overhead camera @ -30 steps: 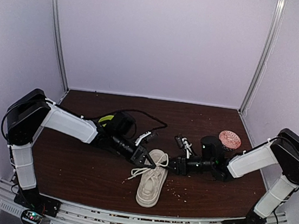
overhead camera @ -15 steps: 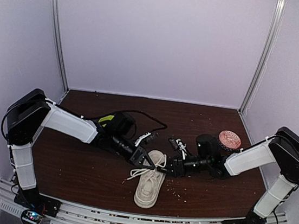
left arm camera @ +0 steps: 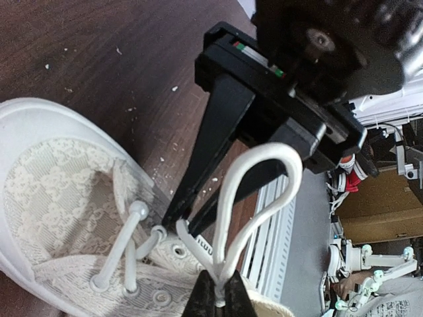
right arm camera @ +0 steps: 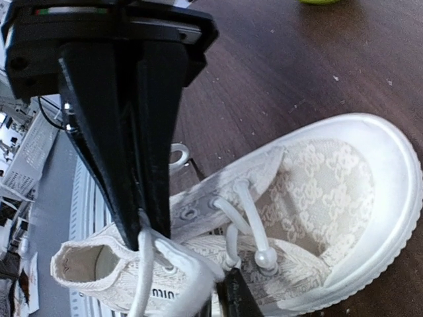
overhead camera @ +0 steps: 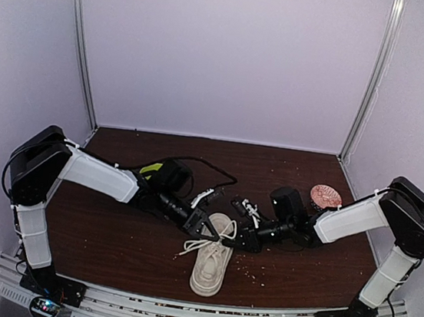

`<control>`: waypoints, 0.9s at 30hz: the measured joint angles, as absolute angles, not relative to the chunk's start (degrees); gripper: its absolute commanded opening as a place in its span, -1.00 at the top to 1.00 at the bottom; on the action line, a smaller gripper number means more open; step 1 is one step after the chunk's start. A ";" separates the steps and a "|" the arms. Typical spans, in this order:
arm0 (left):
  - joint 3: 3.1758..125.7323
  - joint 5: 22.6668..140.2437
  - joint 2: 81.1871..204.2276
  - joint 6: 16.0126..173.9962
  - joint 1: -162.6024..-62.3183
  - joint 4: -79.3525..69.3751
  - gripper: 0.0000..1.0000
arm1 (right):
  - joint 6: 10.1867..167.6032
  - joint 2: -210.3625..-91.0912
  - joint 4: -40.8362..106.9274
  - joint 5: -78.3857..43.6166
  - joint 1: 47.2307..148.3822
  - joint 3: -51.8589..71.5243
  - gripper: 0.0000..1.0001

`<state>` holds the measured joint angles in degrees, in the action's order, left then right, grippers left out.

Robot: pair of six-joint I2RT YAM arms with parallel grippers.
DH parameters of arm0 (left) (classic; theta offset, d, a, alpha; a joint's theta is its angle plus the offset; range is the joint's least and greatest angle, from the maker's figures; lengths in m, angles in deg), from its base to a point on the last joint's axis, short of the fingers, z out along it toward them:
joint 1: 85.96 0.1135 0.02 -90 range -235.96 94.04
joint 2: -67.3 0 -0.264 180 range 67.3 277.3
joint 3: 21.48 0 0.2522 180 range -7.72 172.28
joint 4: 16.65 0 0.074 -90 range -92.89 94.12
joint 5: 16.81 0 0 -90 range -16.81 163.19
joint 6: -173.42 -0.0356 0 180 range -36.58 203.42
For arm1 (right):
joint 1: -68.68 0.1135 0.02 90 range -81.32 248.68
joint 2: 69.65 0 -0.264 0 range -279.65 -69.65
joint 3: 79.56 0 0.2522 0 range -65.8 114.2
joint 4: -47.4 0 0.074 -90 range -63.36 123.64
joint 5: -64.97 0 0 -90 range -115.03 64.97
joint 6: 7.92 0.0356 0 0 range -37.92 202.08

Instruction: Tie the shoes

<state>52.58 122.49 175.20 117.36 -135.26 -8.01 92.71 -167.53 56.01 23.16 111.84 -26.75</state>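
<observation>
Low at centre of the top view, the sneaker lies on the tabletop, with the left fingers and right fingers meeting over it. A pink bowl sits at right, contents unclear. Left wrist view: the left fingers pinch a lace loop. Right wrist view: the right fingers are near a lace, grip unclear.

Pink bowl rt rear; green obj left.
</observation>
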 measured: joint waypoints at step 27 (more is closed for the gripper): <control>44.27 99.72 164.01 119.43 -135.26 -4.78 -0.22 | 102.37 -154.46 53.61 13.21 112.01 -42.91 1.00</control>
